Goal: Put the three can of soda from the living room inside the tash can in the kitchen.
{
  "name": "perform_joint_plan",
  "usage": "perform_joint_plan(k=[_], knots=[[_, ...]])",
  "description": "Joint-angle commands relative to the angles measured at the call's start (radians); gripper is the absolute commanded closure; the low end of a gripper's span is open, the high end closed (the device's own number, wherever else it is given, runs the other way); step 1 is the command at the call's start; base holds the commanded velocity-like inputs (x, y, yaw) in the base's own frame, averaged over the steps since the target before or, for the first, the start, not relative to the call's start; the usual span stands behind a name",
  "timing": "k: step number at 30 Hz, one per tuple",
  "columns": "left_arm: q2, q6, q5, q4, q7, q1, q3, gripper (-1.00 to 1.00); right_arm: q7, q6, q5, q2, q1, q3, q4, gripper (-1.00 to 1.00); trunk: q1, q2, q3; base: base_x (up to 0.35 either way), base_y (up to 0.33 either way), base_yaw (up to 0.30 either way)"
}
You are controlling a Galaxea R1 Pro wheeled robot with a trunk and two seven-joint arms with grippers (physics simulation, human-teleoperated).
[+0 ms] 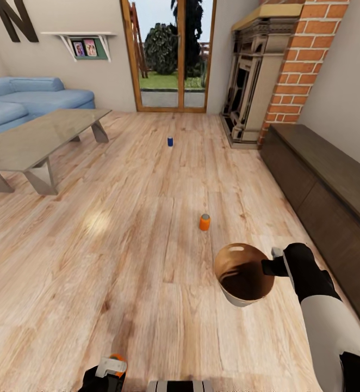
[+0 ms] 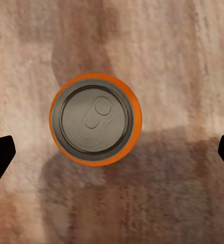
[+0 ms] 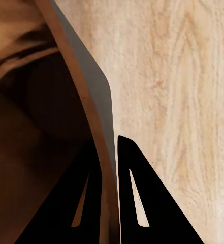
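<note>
Room: this is the living room, with a light wood floor (image 1: 120, 228). The blue sofa (image 1: 22, 103) and the grey low table (image 1: 38, 136) sit at 10 o'clock. The glass doors (image 1: 172, 54) are at 12 o'clock. The brick fireplace (image 1: 256, 81) is at 1 o'clock.
Edge to mind: a long dark wooden bench (image 1: 327, 185) runs along the wall from 2 to 4 o'clock, near the right arm.
Open room: the middle of the floor is wide and bare, so the way ahead looks free.
Bin: the tash can (image 1: 244, 275) is up off the floor at 4 o'clock. Its inside looks empty, as far as I can see.
Right gripper (image 3: 109, 203): its jaws are pinched tight on the bin's rim, one inside and one outside.
Left gripper (image 2: 112, 152): its jaws are wide apart and hold nothing. They hang right over an orange can (image 2: 95, 119) standing on the floor at 6 o'clock.
Other cans: a second orange can (image 1: 204, 222) stands at 12 o'clock, near the bin. The blue can (image 1: 170, 141) stands far off at 12 o'clock.
Done so far: I think nothing is in the bin yet.
Left to do: all three cans, then the trip to the kitchen.
</note>
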Motion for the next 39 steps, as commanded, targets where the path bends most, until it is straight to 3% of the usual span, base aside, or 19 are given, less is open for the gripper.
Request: perform_joint_plan(k=[1,11,16,24,39], knots=[[0.0,0.0,0.0,0.0,0.0,0.0,0.0,-1.0,0.004,0.003,-0.021,0.002,0.002,0.0,-0.031,1.0,0.0,0.0,-0.002,0.0,0.0,0.0],[0.0,0.0,0.0,0.0,0.0,0.0,0.0,-1.0,0.004,0.003,-0.023,0.021,0.006,0.003,-0.135,1.0,0.0,0.0,-0.012,0.0,0.0,0.0],[0.0,0.0,0.0,0.0,-0.001,0.0,0.0,-1.0,0.004,0.003,-0.024,0.024,0.009,0.046,-0.21,1.0,0.0,0.0,-0.013,0.051,0.012,0.0],[0.0,-0.001,0.002,0.0,-0.001,0.0,0.0,-1.0,0.004,0.003,-0.025,0.03,0.009,0.058,-0.228,1.0,0.0,0.0,-0.013,0.175,0.075,0.0],[0.0,-0.001,0.001,0.0,0.001,0.0,0.001,-1.0,0.004,0.003,-0.025,0.03,0.011,0.057,-0.228,1.0,0.008,-0.014,-0.019,0.017,0.007,0.0]])
